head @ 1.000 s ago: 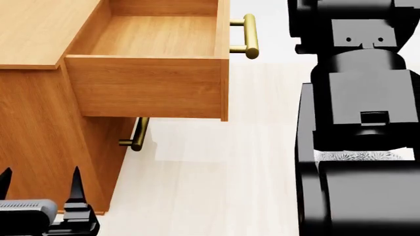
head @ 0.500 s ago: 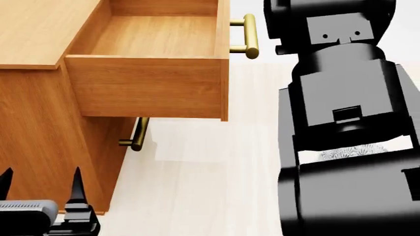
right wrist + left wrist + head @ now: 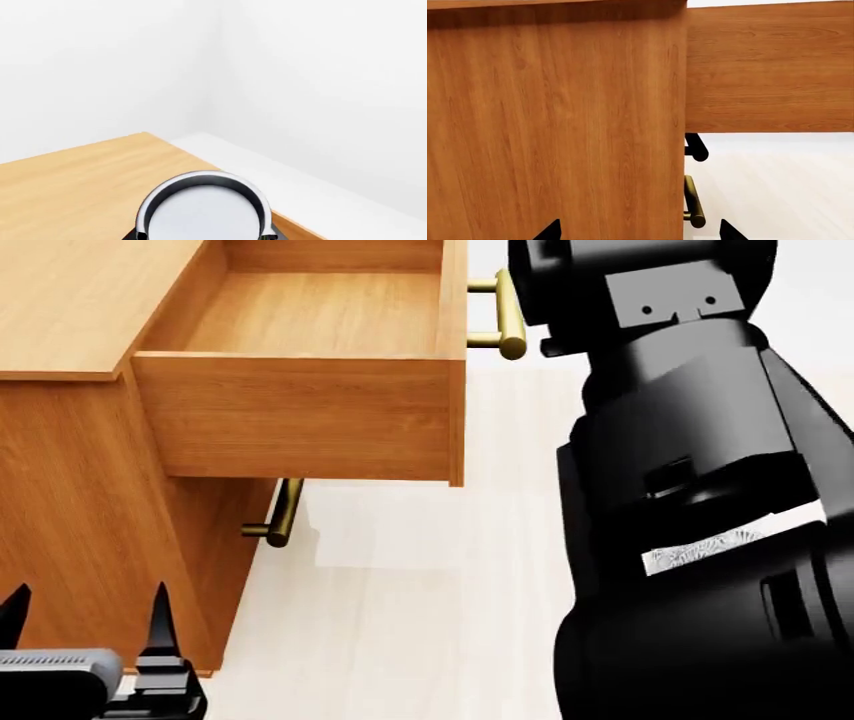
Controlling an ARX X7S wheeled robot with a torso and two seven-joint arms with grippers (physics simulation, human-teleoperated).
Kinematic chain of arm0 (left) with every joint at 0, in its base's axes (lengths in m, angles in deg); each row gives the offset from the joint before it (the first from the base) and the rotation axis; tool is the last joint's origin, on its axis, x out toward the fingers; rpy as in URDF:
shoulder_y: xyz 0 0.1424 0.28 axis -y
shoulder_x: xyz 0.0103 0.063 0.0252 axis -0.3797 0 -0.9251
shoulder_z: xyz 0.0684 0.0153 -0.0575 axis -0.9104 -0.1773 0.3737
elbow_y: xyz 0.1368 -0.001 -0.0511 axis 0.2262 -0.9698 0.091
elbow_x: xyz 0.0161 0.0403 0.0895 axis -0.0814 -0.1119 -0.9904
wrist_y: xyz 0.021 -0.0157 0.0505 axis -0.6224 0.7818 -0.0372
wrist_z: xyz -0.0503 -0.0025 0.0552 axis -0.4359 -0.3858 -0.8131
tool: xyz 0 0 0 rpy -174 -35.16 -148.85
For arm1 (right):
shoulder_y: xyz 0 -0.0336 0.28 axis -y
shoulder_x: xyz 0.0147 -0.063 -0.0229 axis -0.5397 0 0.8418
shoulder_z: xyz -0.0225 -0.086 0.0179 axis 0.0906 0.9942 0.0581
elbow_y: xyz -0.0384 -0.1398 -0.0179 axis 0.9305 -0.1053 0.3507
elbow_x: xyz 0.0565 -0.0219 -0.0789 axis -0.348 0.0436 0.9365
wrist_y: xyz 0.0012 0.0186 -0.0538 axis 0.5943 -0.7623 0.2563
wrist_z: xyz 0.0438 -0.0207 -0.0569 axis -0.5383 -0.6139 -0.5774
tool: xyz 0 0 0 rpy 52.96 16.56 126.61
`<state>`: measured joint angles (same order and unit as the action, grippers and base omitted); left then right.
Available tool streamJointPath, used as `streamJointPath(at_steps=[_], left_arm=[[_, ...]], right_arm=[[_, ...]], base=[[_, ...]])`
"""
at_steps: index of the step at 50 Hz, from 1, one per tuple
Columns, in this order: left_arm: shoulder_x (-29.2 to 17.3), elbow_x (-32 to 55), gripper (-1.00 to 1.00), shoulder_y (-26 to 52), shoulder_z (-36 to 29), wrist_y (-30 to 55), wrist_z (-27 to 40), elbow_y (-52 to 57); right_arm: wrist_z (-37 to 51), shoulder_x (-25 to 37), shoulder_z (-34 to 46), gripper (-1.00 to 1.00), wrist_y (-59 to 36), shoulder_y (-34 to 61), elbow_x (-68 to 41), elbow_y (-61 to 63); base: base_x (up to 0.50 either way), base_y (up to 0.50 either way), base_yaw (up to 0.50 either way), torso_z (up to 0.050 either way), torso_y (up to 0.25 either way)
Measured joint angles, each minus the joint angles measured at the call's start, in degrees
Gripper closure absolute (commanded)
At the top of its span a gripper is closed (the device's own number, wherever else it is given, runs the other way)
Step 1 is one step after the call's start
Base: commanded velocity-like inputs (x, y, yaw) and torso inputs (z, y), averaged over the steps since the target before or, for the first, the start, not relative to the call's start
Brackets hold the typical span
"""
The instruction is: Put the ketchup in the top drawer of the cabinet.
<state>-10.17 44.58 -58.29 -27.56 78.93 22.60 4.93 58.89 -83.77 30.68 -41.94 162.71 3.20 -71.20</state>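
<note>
The cabinet (image 3: 80, 310) stands at the left of the head view, with the top drawer (image 3: 307, 330) pulled out, open and empty, its brass handle (image 3: 505, 315) facing right. In the right wrist view, the ketchup's silver lid (image 3: 203, 212) fills the space between the jaws of my right gripper (image 3: 202, 236), which is shut on it, above the cabinet top (image 3: 73, 185). In the head view my right arm (image 3: 694, 470) rises beside the drawer handle; its gripper and the tin are hidden there. My left gripper (image 3: 87, 615) is open and empty, low beside the cabinet's side (image 3: 554, 125).
The lower drawer's brass handle (image 3: 278, 512) sticks out under the open drawer and also shows in the left wrist view (image 3: 694, 202). A grey-patterned strip of the bowl (image 3: 707, 548) shows through a gap in my right arm. White walls meet behind the cabinet (image 3: 220, 65).
My right arm has swung left toward the drawer handle and tilted over. The left gripper and the drawer have not moved.
</note>
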Motion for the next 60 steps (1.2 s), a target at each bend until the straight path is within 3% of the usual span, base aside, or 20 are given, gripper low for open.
streamJointPath(at_steps=[37, 60], left_arm=[[-0.44, 0.29, -1.00, -0.43, -0.20, -0.51, 0.53, 0.07], [-0.79, 0.50, -1.00, -0.78, -0.22, -0.94, 0.78, -0.05]], right_arm=[[1.34, -0.05, 30.23, 1.00, 5.72, -3.71, -30.04, 0.00], [1.63, -0.05, 38.35, 1.00, 8.25, -5.85, -38.54, 0.00]], base=[[0.00, 0.00, 0.00, 0.000, 0.000], [0.00, 0.00, 0.00, 0.000, 0.000]])
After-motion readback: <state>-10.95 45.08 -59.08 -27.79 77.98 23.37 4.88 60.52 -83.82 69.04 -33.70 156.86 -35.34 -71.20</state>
